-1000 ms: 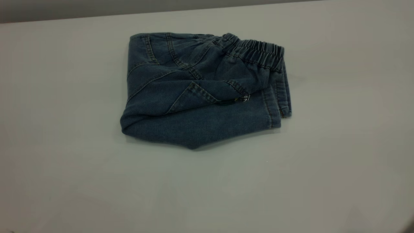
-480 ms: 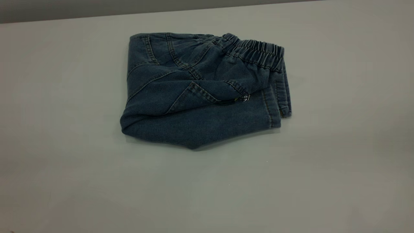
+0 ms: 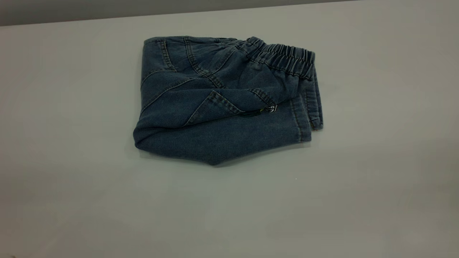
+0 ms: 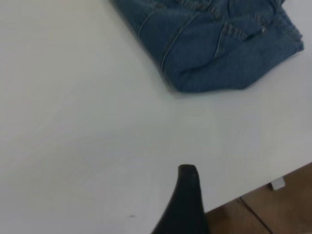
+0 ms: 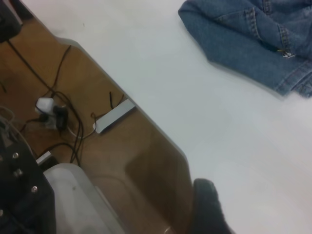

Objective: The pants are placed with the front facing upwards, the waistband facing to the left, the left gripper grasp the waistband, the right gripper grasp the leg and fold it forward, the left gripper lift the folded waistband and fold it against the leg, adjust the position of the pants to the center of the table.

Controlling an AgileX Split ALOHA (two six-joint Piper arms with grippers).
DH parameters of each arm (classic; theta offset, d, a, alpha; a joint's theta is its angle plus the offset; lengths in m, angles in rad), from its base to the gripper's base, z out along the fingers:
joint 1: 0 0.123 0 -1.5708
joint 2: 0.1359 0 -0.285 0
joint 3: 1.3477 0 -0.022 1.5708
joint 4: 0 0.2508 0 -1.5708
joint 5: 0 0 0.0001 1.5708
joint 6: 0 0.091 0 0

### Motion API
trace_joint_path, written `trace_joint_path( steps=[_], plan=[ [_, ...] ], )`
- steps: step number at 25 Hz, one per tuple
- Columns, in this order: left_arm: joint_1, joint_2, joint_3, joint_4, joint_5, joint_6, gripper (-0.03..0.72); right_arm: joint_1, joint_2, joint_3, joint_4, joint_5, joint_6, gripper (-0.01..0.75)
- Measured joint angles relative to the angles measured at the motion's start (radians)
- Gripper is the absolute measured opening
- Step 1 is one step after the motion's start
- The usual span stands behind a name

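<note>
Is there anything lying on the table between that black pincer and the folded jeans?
Nothing visible. In the left wrist view only bare table lies between the left pincer and the pants.

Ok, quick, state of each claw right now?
Left claw: clear of the pants, holding nothing; open or closed cannot be told.
Right claw: same.

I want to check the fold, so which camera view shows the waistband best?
The exterior view: the gathered waistband lies in full along the far right edge of the folded pants. The left wrist view shows only the near part of the pants, and the right wrist view likewise; the waistband is not clear in either.
</note>
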Motion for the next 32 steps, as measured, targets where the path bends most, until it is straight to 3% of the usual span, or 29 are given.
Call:
trace_joint_path(
  steps=[9, 12, 15, 21, 24, 27, 32],
  plan=[
    [0.000, 0.000, 0.030, 0.004, -0.037, 0.000, 0.573, -0.003, -0.002, 0.000, 0.003, 0.001, 0.000, 0.405],
    [0.000, 0.000, 0.030, -0.001, -0.036, -0.001, 0.573, -0.057, -0.002, 0.000, 0.024, 0.002, 0.000, 0.405],
    [0.000, 0.000, 0.030, -0.001, -0.034, -0.001, 0.573, -0.181, -0.005, 0.000, 0.065, 0.002, 0.000, 0.405],
    [0.000, 0.000, 0.030, -0.001, -0.034, -0.001, 0.573, -0.569, -0.099, 0.000, 0.066, 0.001, 0.000, 0.405],
    [0.006, 0.000, 0.030, -0.001, -0.033, -0.001, 0.573, -0.700, -0.175, 0.000, 0.066, 0.002, 0.000, 0.405],
    [0.055, 0.000, 0.030, -0.009, -0.031, -0.001, 0.573, -0.767, -0.197, 0.000, 0.067, 0.002, 0.000, 0.405],
    [0.167, -0.038, 0.030, -0.009, -0.030, -0.001, 0.573, -0.768, -0.196, 0.000, 0.072, 0.002, 0.000, 0.405]
  ],
)
